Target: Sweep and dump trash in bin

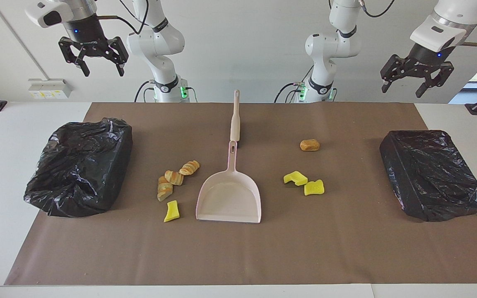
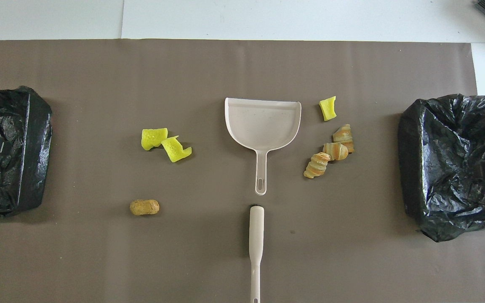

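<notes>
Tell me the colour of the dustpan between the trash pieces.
Pale pink dustpan, plain and unpatterned; the facing view shows it best.

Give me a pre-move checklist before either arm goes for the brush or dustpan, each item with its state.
1. Left pincer open, raised, holding nothing: ok.
2. Right pincer open, raised, holding nothing: ok.
3. Brush lying free on the mat, handle toward the robots: ok.
4. Dustpan flat, nothing in it, handle toward the brush: ok.
5. All trash in the open: three pastries, three yellow chunks, one bun, none in the pan: ok.
6. Both bins bag-lined; whether they are open and empty: cannot tell.
</notes>
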Controlling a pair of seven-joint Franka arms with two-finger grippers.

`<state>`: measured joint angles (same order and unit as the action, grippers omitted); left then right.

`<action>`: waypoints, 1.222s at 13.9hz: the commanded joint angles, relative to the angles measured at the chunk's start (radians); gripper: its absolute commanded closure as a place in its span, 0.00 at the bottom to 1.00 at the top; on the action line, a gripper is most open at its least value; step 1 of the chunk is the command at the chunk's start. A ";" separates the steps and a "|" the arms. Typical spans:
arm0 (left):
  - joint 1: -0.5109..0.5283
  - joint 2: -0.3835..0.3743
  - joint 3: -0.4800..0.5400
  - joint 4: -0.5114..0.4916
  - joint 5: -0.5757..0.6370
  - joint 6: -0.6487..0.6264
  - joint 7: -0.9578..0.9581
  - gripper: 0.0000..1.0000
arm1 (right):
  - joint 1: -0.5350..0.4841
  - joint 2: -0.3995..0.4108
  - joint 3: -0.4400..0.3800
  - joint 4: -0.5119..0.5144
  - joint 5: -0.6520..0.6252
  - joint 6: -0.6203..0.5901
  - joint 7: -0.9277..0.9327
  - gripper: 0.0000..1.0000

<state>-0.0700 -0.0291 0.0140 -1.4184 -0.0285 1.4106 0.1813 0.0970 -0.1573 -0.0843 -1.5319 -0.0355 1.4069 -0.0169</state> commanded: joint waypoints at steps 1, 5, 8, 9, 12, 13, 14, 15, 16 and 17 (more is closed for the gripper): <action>0.006 -0.028 -0.006 -0.020 0.013 -0.016 -0.005 0.00 | -0.014 -0.016 0.001 -0.007 0.025 -0.008 -0.017 0.00; -0.007 -0.032 -0.006 -0.030 0.013 -0.012 -0.008 0.00 | -0.016 -0.019 -0.008 -0.016 0.025 0.003 -0.041 0.00; -0.010 -0.048 -0.012 -0.053 0.012 -0.002 -0.008 0.00 | -0.007 0.033 -0.006 -0.031 0.026 0.056 -0.032 0.00; -0.010 -0.051 -0.016 -0.057 0.010 -0.001 -0.010 0.00 | -0.003 0.060 -0.005 -0.033 0.026 0.088 -0.022 0.00; -0.033 -0.061 -0.019 -0.076 0.001 0.010 -0.011 0.00 | 0.000 0.120 0.000 -0.040 0.026 0.170 -0.009 0.00; -0.053 -0.075 -0.019 -0.103 -0.002 0.013 -0.014 0.00 | 0.003 0.128 0.003 -0.057 0.026 0.202 -0.008 0.00; -0.079 -0.092 -0.019 -0.137 -0.002 0.027 -0.037 0.00 | 0.007 0.131 0.005 -0.074 0.026 0.227 -0.005 0.00; -0.115 -0.113 -0.019 -0.181 -0.002 0.045 -0.080 0.00 | 0.012 0.153 0.005 -0.074 0.026 0.244 -0.003 0.00; -0.149 -0.144 -0.020 -0.233 -0.002 0.072 -0.120 0.00 | 0.010 0.188 0.005 -0.064 0.025 0.256 -0.003 0.00; -0.180 -0.172 -0.020 -0.281 -0.002 0.105 -0.147 0.00 | 0.009 0.206 0.005 -0.057 0.026 0.259 -0.003 0.00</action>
<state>-0.1804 -0.1014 -0.0171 -1.5487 -0.0320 1.4351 0.0992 0.1136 0.0181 -0.0842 -1.5877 -0.0322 1.6391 -0.0260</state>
